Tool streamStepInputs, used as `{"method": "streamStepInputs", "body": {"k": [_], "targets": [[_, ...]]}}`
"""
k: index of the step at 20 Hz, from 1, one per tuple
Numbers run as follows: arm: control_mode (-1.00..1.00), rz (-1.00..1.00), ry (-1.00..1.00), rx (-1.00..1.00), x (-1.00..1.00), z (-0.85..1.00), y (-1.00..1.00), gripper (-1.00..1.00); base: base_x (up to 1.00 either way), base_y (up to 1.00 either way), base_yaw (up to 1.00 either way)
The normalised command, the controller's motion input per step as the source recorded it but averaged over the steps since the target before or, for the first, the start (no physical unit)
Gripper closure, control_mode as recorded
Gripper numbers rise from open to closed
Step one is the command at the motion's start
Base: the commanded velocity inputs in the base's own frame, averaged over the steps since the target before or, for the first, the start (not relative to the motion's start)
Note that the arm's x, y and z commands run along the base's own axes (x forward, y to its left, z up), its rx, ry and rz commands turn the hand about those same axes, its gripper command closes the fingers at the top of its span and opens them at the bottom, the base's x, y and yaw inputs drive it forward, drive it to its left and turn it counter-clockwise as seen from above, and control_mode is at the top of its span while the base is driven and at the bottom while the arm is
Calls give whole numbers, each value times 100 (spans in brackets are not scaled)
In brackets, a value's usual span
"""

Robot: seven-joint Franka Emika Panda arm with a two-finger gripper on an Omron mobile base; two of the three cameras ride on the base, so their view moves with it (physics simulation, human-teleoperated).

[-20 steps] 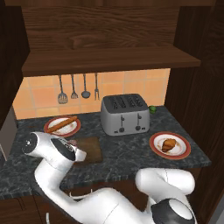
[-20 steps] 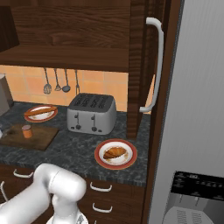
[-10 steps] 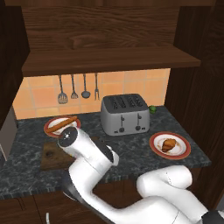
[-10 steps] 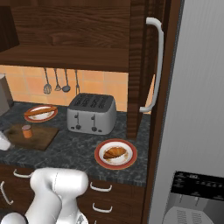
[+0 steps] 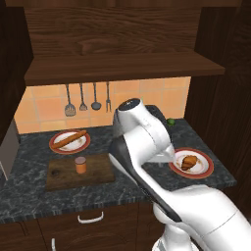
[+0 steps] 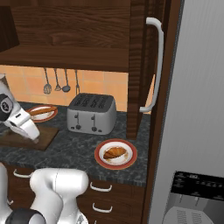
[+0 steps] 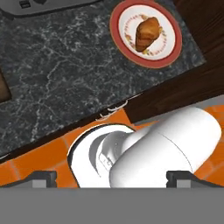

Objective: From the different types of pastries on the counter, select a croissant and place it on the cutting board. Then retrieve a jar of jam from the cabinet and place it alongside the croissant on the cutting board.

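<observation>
**Operator:** Where do my task things sit right now?

**Observer:** Your jar of jam (image 5: 80,164) stands upright on the cutting board (image 5: 100,169), near the middle of it. The board lies flat on the table (image 5: 122,191), left of the arm in your left base view. In the right base view a corner of the board shows by the arm's white links.

**Operator:** And the croissant?

**Observer:** You have it on a red-rimmed plate (image 5: 206,169), not on the board. The croissant (image 5: 188,162) lies in the plate's middle, well apart from the board, toward the right end of the table. Your hand view looks down on it from above: croissant (image 7: 147,33) on the plate (image 7: 169,54), near the table's front edge.

**Operator:** The other pastry?

**Observer:** Your long bread stick (image 5: 69,139) lies across a second plate (image 5: 59,146), just behind the board by the tiled wall.

**Operator:** What is the pincer doing?

**Observer:** In your hand view the two dark fingertips (image 7: 43,178) stand far apart at the bottom corners, so your pincer (image 7: 111,179) is spread wide with nothing between them. It looks down over the table's front edge, the orange floor below.

**Operator:** Anything else around?

**Observer:** A silver toaster (image 6: 92,113) stands behind the croissant's plate, and utensils (image 5: 88,100) hang on the wall under the cabinet shelf (image 5: 122,66).
</observation>
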Motion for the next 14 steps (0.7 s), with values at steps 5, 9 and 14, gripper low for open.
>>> {"method": "streamStepInputs", "body": {"k": [5,9,14], "targets": [[-100,0,-1,30,-3,6,-77,-100,0,0,0],[-100,0,-2,9,0,0,-77,-100,0,0,0],[-100,1,-3,3,23,-12,-81,-100,0,0,0]]}}
